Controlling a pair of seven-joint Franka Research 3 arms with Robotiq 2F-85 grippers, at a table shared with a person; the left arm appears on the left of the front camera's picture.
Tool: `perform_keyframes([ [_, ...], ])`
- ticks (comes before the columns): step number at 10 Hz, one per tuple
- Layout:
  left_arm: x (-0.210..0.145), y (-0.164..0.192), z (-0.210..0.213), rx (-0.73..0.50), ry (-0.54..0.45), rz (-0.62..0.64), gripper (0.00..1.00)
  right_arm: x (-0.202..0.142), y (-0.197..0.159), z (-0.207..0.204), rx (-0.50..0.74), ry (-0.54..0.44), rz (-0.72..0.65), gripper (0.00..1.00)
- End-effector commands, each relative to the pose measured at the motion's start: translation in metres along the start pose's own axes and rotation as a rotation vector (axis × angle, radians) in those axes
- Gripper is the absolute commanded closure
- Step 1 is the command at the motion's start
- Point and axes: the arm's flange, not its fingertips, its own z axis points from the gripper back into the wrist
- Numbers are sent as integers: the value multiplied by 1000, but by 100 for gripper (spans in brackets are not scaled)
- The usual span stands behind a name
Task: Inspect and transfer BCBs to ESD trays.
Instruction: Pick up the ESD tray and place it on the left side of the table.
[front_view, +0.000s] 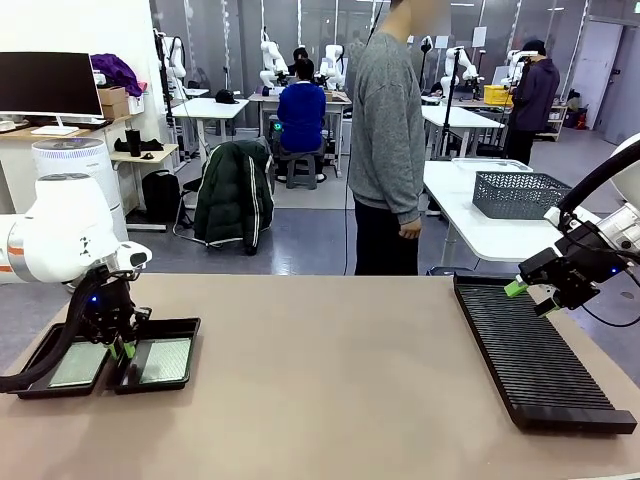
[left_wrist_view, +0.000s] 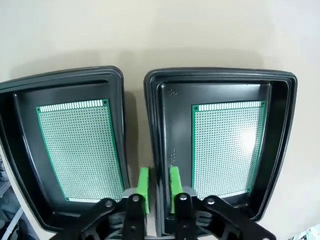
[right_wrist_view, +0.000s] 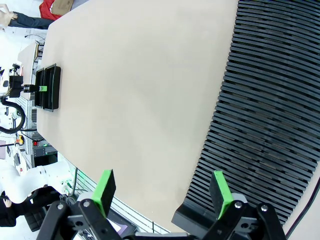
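Observation:
Two black ESD trays sit side by side at the table's near left, the left tray (front_view: 38, 368) (left_wrist_view: 65, 77) and the right tray (front_view: 190, 332) (left_wrist_view: 225, 75). A green BCB lies flat in each: one (front_view: 78, 365) (left_wrist_view: 80, 150) in the left tray, one (front_view: 165, 360) (left_wrist_view: 227, 147) in the right. My left gripper (front_view: 124, 347) (left_wrist_view: 159, 189) is down between the trays, its green pads close together on either side of the right tray's inner rim. My right gripper (front_view: 530, 297) (right_wrist_view: 164, 192) hangs open and empty over the near end of the rack.
A long black ribbed rack (front_view: 530, 355) (right_wrist_view: 270, 100) lies at the table's right, with no boards seen in its slots. A person (front_view: 385, 130) stands at the far side. A grey mesh basket (front_view: 520, 193) sits on a white table behind. Bare tabletop (front_view: 330, 380) spans the middle.

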Motion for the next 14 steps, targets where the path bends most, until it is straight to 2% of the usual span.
perform_keyframes([
  [1,-1,-1,4,11,-18,2,58,0,1,-1,-2,-7,-17,0],
  [2,-2,-2,6,15,-20,0,64,0,1,-1,-2,-7,-17,0],
  [3,-4,-4,9,12,-23,-4,39,0,1,-1,-2,-7,-17,0],
  [4,-6,-5,13,12,-29,-5,45,0,1,-1,-2,-7,-17,0],
  [5,-9,-6,18,3,-34,-11,20,0,1,-1,-2,-7,-17,0],
  [6,-13,-9,26,9,-45,-10,27,0,1,-1,-2,-7,-17,0],
  [7,-16,-11,35,9,-55,-17,2,0,1,-1,-2,-7,-17,0],
  [8,-20,-13,43,15,-64,-15,8,0,1,-1,-2,-7,-17,0],
  [9,-22,-15,51,22,-68,-16,0,0,1,-1,-2,-7,-17,0],
  [14,-31,-22,94,58,-81,-33,0,0,1,-1,-2,-7,-17,0],
])
